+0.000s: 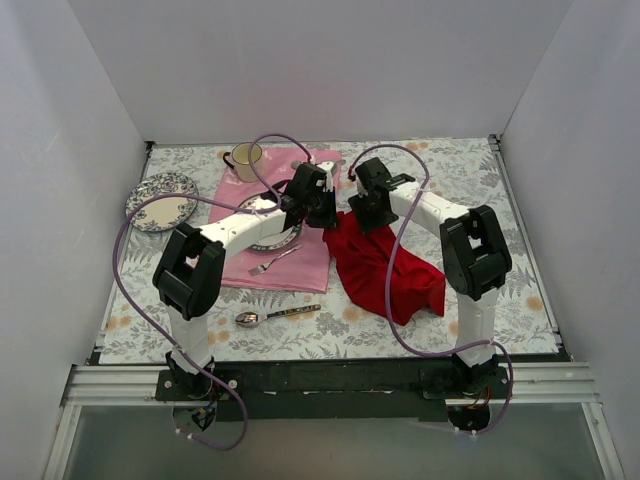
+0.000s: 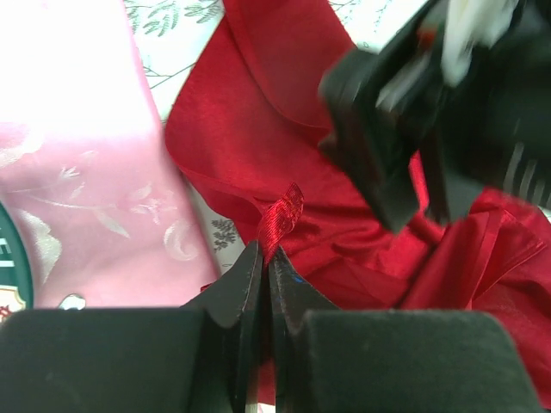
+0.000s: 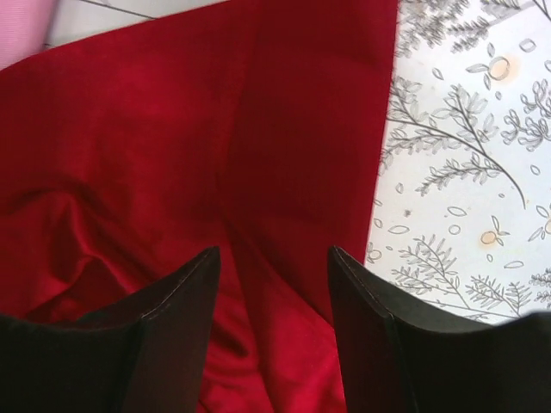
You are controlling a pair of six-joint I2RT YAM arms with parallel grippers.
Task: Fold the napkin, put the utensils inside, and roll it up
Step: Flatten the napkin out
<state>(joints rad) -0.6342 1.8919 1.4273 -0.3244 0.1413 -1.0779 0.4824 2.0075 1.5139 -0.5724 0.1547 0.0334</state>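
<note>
1. The napkin (image 1: 385, 265) lay crumpled on the tabletop (image 1: 470, 170). In the top view it spread from the middle toward 4 o'clock, with its left edge just beside the pink cloth (image 1: 300, 272).
2. The left gripper (image 2: 265, 256) was clamped on a small raised fold of the napkin, and a strip of red fabric poked up between its closed fingertips. In the top view this grip sat at the napkin's 11 o'clock corner.
3. The right gripper (image 3: 274, 258) had its jaws apart, poised over a flat stretch of the napkin, close to the left gripper at its 3 o'clock. Whether its fingertips touched the cloth could not be told.
4. The spoon (image 1: 278, 315), with a dark patterned handle, lay on the tabletop at 8 o'clock from the napkin and apart from it. Its bowl pointed to 9 o'clock, just past the pink cloth's near edge.
5. A fork (image 1: 275, 260) rested on the pink cloth.
6. A patterned plate (image 1: 160, 198) sat at 10 o'clock on the tabletop, and a mug (image 1: 244, 157) stood at 11 o'clock near the far edge.
</note>
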